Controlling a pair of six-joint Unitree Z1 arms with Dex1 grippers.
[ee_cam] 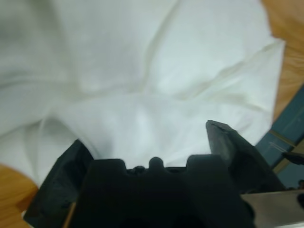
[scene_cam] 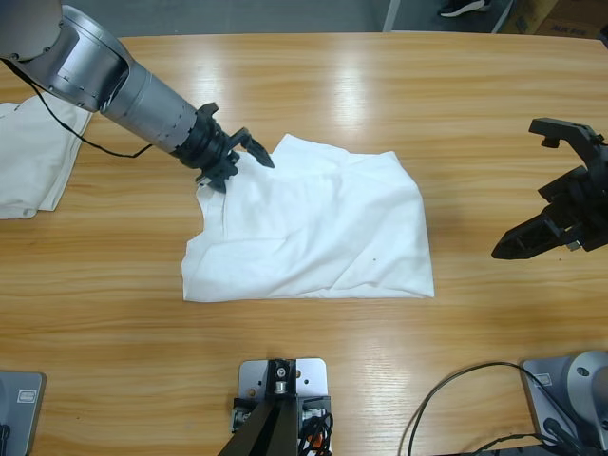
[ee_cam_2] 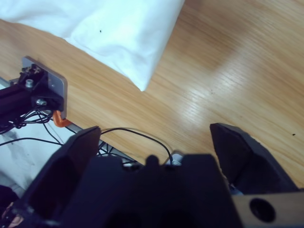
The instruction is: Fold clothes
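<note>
A white shirt (scene_cam: 313,223) lies loosely folded and wrinkled in the middle of the wooden table (scene_cam: 304,85). My left gripper (scene_cam: 239,169) reaches in from the upper left and sits at the shirt's upper left corner. Its jaws are open, and in the left wrist view the gripper (ee_cam: 147,142) has the white shirt (ee_cam: 142,71) filling the space between and beyond the jaws. My right gripper (scene_cam: 522,190) hovers open over bare wood to the right of the shirt. In the right wrist view the gripper (ee_cam_2: 156,137) holds nothing, and the shirt's near corner (ee_cam_2: 128,42) shows ahead.
A second white garment (scene_cam: 28,157) lies folded at the table's far left edge, behind the left arm. A black cable (scene_cam: 456,394) loops along the front edge at the right. Bare wood stretches between the shirt and the right gripper.
</note>
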